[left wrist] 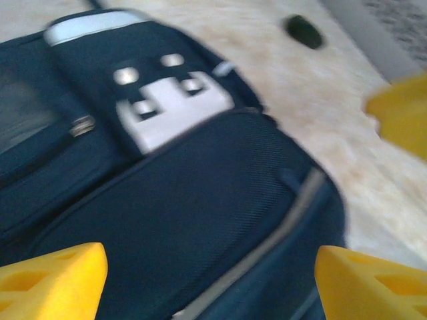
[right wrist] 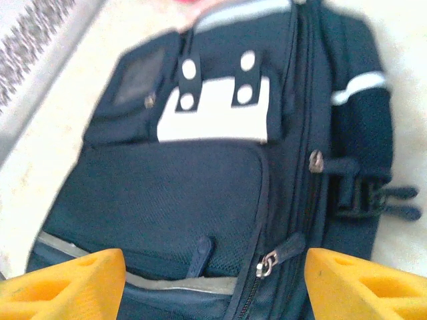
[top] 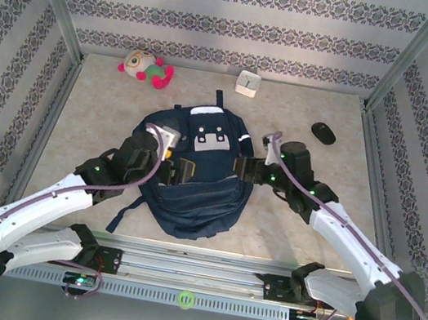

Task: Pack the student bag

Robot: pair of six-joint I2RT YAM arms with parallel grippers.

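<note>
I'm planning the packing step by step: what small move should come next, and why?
Probably bring the open right gripper down onto the zipper pull: the student bag looks zipped shut, while the plush toy and white box lie outside it.

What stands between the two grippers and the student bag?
Nothing visible does. The left gripper and the right gripper both hang open right over the student bag, with only its navy front fabric below them.
</note>
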